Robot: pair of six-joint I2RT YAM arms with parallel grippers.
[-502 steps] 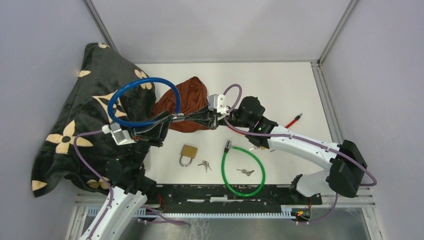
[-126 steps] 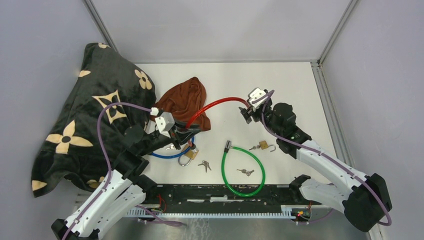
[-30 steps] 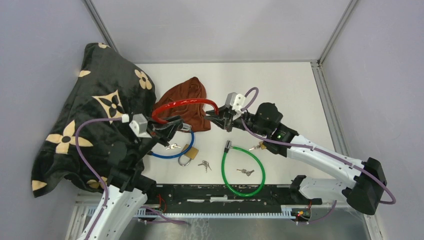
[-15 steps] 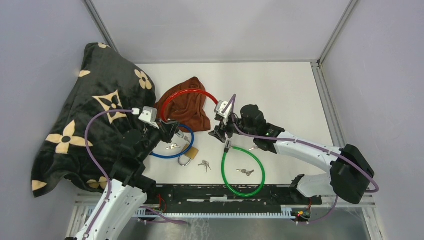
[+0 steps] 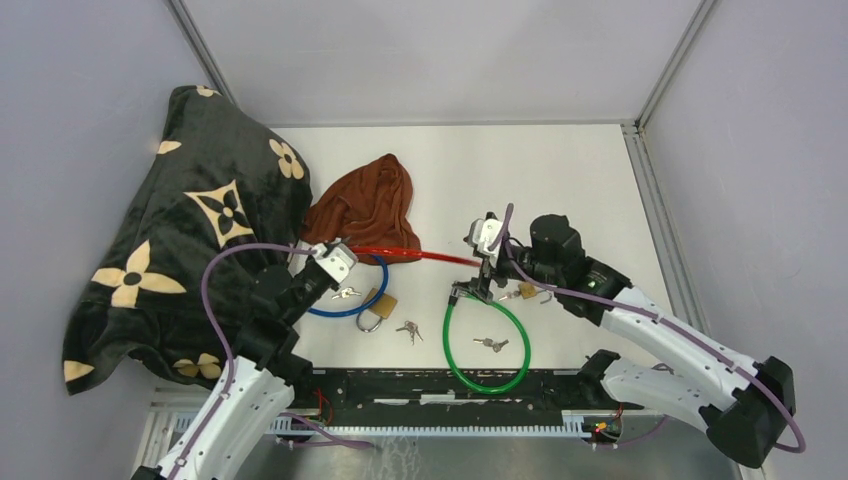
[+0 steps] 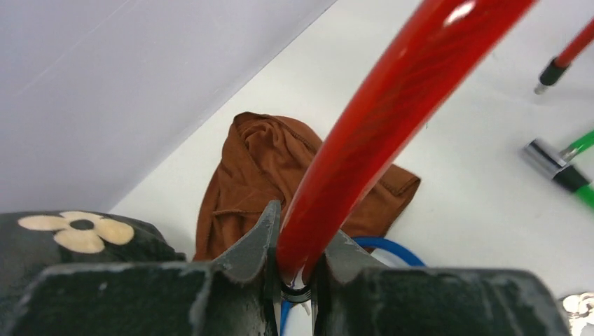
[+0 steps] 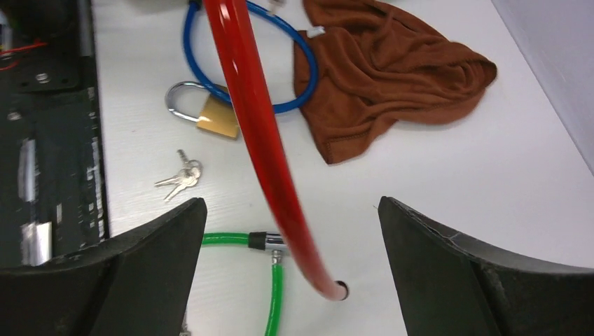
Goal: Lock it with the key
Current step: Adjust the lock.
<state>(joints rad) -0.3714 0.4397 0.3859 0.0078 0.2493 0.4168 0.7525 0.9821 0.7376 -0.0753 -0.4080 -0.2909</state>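
Right claw: released, fingers spread wide. A second ago they pinched the free end of the red cable.
Between the fingers: that end now lies loose, touching neither finger.
Cable shape: the arch you had has sprung flat and runs straight away from the claw.
Meaning: my read is that the loop never closed, so nothing is ready for a key — you would need to regrasp the end.
Just below the claw: green cable lock, its metal head beside the red tip.
Farther out: keys, then a brass padlock by the blue cable.
Far end: left claw, clenched on the cable's other end; brown cloth beyond it.
Wrist views: the left wrist shows the tip's black collar and pin — the right wrist sees that tip only end-on.
Top view: it alone shows a second padlock beside the claw's wrist.
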